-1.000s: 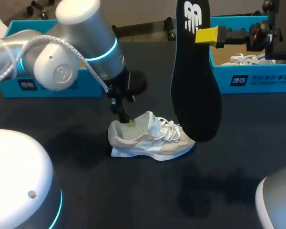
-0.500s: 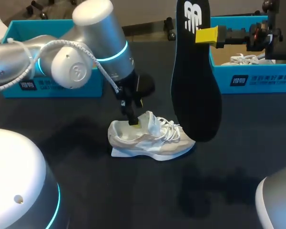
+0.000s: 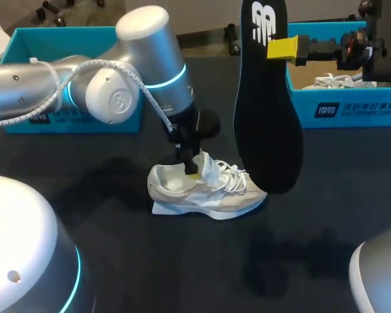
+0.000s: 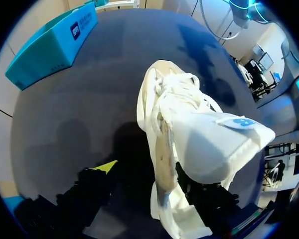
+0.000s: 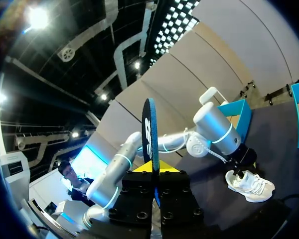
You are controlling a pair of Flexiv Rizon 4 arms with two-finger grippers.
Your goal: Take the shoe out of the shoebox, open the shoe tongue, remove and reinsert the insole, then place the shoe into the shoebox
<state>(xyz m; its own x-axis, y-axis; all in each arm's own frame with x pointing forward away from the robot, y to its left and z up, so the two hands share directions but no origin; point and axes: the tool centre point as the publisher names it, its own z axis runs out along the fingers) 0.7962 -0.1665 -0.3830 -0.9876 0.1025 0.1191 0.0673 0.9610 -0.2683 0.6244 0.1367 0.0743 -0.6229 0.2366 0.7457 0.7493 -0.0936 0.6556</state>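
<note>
One white shoe [image 3: 205, 189] stands on its sole in the middle of the dark table [image 3: 104, 222]. Its raised tongue hides one finger of the left gripper [image 3: 191, 168]. The other yellow tip sits outside the collar, clear of it, so the fingers are apart. Higher up, the right gripper [image 3: 283, 49] is clamped on the black insole [image 3: 264, 104], which hangs upright and covers part of the toe.

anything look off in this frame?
Nothing damaged or spilled. The insole hangs upright above the table in the right gripper, out of the shoe. The shoe sits upright with its tongue lifted, and the left gripper is at its opening. That fits mid-task.
</note>
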